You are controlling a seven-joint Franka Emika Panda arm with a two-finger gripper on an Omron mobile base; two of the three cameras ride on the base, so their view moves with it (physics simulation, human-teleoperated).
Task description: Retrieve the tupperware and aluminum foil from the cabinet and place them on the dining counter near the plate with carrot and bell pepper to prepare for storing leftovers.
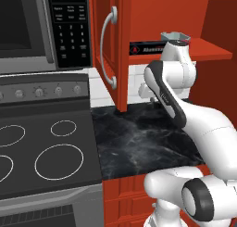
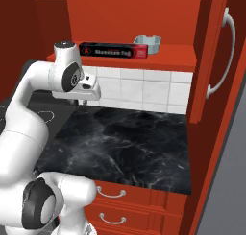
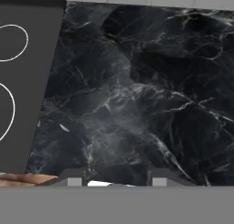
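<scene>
The red cabinet stands open, its door point(image 1: 111, 45) swung out with the curved silver handle point(image 1: 107, 47) facing me. On its shelf point(image 2: 168, 56) lies the aluminum foil point(image 2: 113, 51), a long black box point(image 1: 148, 49). The pale tupperware point(image 2: 147, 42) sits just behind the box's right end, and its rim point(image 1: 175, 36) shows above my arm. My gripper point(image 3: 117, 179) hangs below the shelf and points down at the black worktop point(image 3: 137, 90). Its fingertips point(image 3: 75, 177) stand apart with nothing between them. The dining counter, plate, carrot and bell pepper are out of view.
A black stovetop point(image 1: 46, 147) with ring burners lies left of the worktop, under a microwave point(image 1: 41, 27). White tiles point(image 2: 139, 90) back the worktop and red drawers point(image 2: 125, 200) sit under it. The second open cabinet door point(image 2: 214, 56) juts out on the right.
</scene>
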